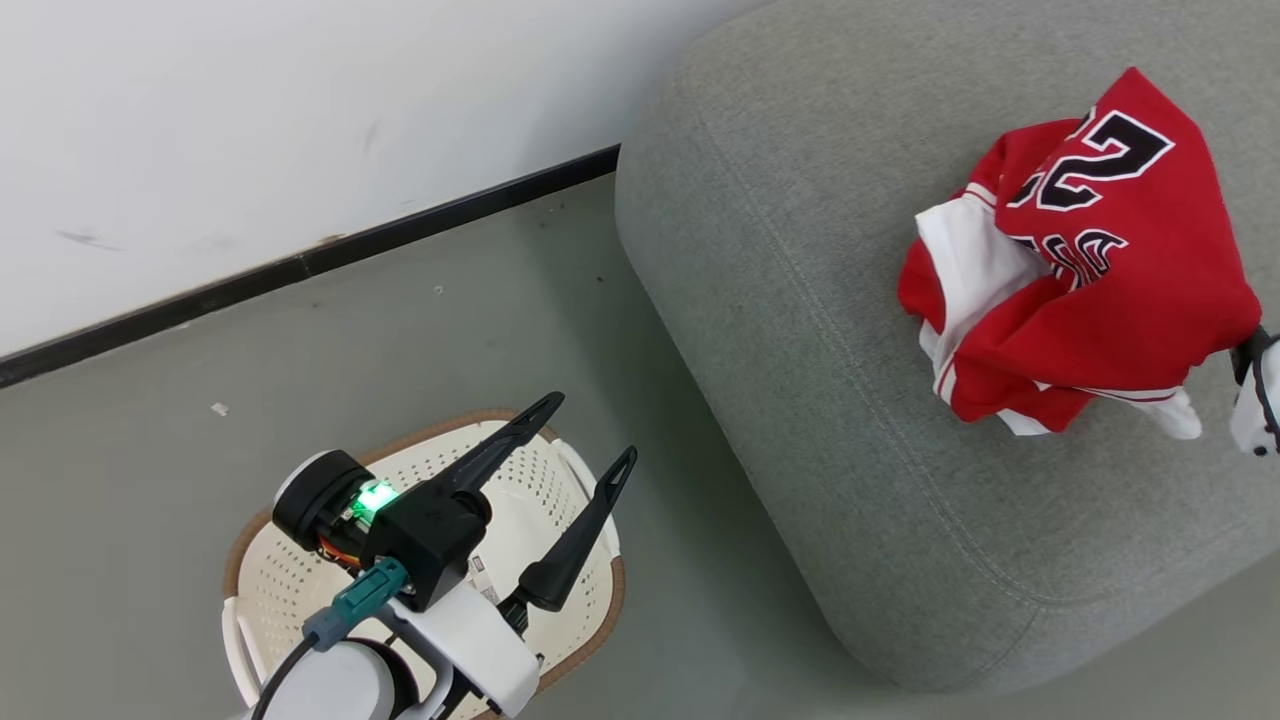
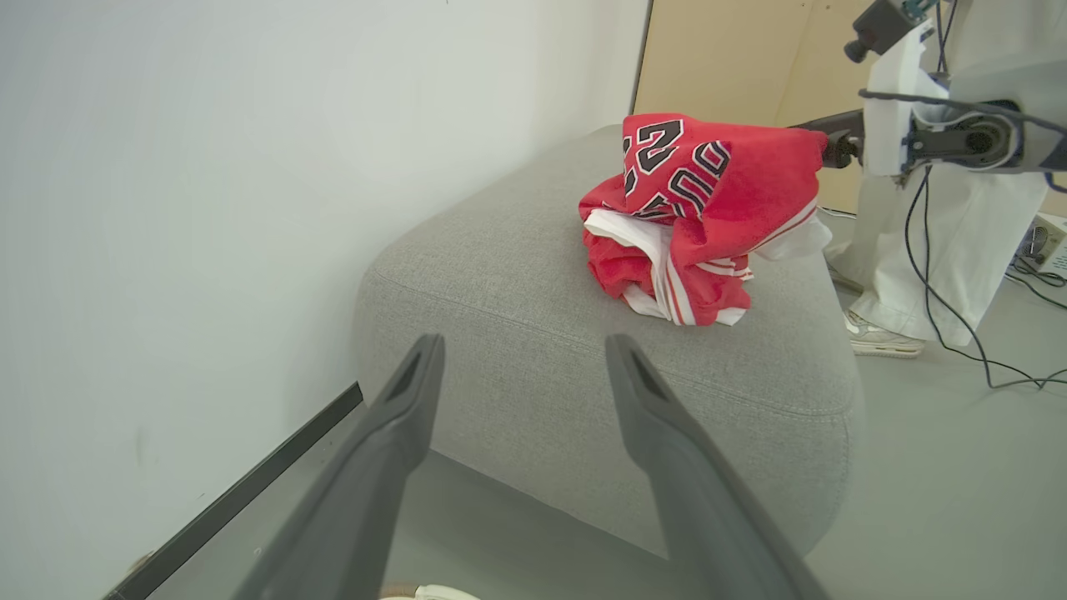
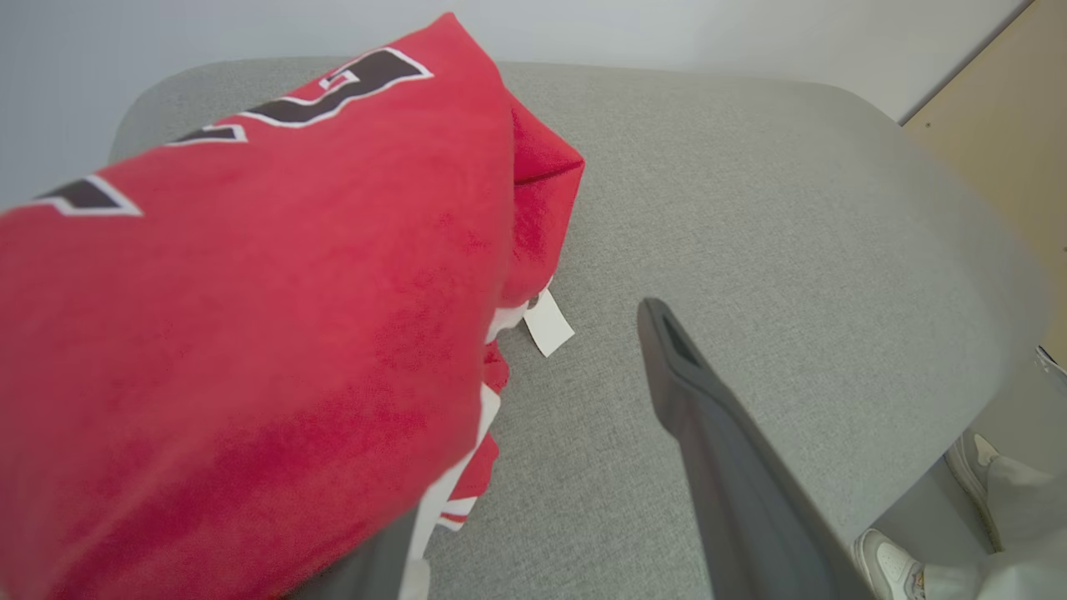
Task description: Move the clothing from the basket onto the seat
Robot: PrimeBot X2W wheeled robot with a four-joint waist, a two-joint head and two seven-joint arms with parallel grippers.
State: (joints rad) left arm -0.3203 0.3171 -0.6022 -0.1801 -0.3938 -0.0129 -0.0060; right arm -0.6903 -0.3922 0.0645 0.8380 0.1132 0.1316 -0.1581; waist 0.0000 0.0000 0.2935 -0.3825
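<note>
The clothing, a bunched red jersey with white trim and black white-edged numerals, sits in a heap on the top surface of the seat. It is well in from the seat's rounded corner by the wall and towards the side where the right arm reaches in. Part of the fabric is lifted off the cushion and drapes over one finger of the right gripper. That finger is mostly hidden under the cloth in the right wrist view, while the other finger stands bare and well apart from it above the grey cushion. The jaws are spread wide, and the cloth hangs on one finger rather than being pinched between the two. A small white tag dangles from the jersey's edge just above the cushion. The basket stands on the grey floor beside the seat's near rounded edge, apart from it, with its perforated cream inside and brown rim showing. The left gripper hangs over the basket with its fingers wide apart and nothing between them. Beyond the seat's far side stand a person's leg in pale trousers and a white shoe, with cables trailing on the floor.
</note>
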